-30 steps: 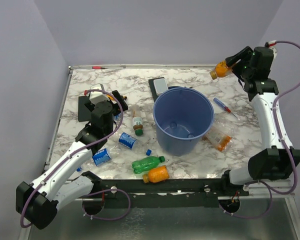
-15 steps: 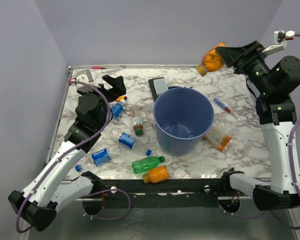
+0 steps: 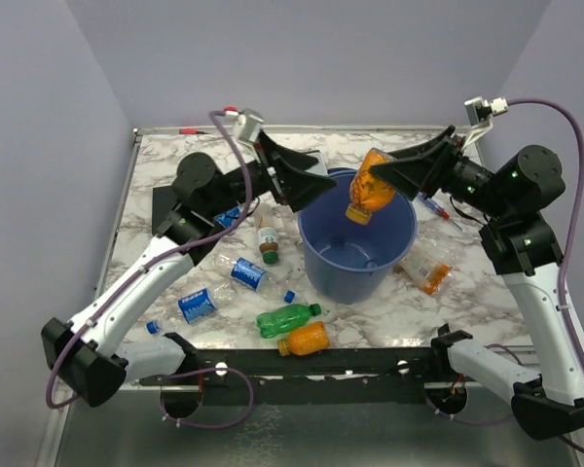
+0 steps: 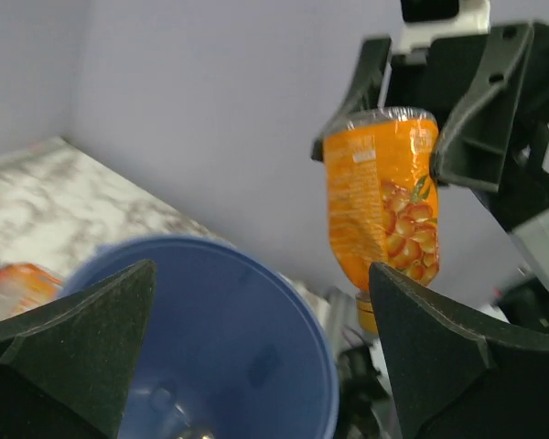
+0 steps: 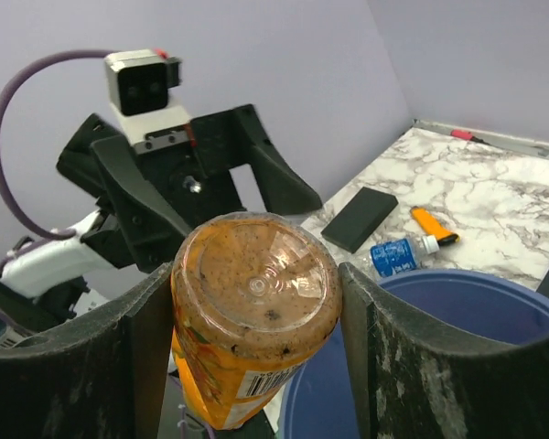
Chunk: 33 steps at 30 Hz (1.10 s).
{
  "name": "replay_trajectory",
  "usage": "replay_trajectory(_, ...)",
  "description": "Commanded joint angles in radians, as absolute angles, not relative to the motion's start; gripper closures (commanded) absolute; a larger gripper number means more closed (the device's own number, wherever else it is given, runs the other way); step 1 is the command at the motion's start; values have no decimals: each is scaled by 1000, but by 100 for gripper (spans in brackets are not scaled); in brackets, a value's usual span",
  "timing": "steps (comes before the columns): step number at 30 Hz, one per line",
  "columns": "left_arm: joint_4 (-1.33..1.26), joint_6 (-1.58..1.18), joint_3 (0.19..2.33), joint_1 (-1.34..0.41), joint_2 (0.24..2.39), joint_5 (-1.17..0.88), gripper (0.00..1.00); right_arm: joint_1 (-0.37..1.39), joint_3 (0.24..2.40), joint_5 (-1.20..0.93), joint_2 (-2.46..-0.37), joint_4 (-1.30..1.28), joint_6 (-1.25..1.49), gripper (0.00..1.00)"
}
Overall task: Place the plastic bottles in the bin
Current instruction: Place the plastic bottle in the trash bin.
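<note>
My right gripper (image 3: 382, 175) is shut on an orange bottle (image 3: 368, 187), held cap down above the blue bin (image 3: 341, 277). In the right wrist view the bottle's base (image 5: 256, 283) sits between both fingers, with the bin (image 5: 494, 311) below. My left gripper (image 3: 319, 190) hangs open and empty in the air by the bin's left rim, facing the orange bottle (image 4: 384, 201). On the table lie blue-labelled clear bottles (image 3: 245, 273) (image 3: 197, 304) (image 3: 229, 216), a brown one with a green cap (image 3: 266, 238), a green one (image 3: 287, 318) and an orange one (image 3: 305, 339).
A crushed clear bottle with orange (image 3: 423, 268) lies right of the bin, and a blue screwdriver (image 3: 433, 206) behind it. A flat black rectangle (image 3: 165, 209) lies at the left, with an orange marker (image 5: 430, 222) near it. A blue-capped bottle lies in front.
My right arm swung the orange bottle from the back right corner to above the bin and tipped it cap down. My left arm rose off the table and reached right to the bin's rim.
</note>
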State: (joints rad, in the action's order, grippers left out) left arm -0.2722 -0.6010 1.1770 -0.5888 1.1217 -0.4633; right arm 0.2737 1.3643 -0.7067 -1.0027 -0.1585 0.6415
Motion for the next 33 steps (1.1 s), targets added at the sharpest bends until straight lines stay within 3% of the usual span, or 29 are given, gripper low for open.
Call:
replay_trajectory(1,-318,-674,1216,-668,1227,-747,1,329,1305,-659,-977,-125,577,67)
replay_trajectory(17,-327,-564,1187,-743,1184,-671,1,382,1145,-465,-897,64,578,70)
replay_trajectory(24,-490,-644,1121,-743,1110,-629,1,382,1040,-413,-856,245,675,72)
replay_trajectory(33,-522,-748,1155,-765,1209,-669,1,409,992,-421,-876,463,768,73)
